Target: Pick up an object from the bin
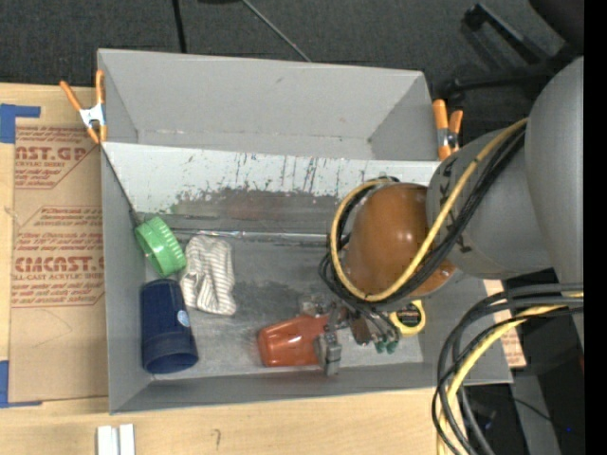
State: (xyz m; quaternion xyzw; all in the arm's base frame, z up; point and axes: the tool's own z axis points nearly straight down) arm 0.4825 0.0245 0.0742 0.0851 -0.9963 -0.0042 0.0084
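My gripper (334, 336) is low over the front right part of the bin, under the arm's orange dome. It sits right at the right end of an orange-red rounded object (290, 342) that lies on the bin floor near the front wall. A small yellow and black object (411, 318) peeks out just to the gripper's right, partly hidden by the arm.
A crumpled white striped cloth (211, 274) lies left of centre. A green ribbed cap (158, 245) sits by the left wall, with a dark blue cup (166, 327) on its side in front of it. The arm and its cables cover the bin's right side.
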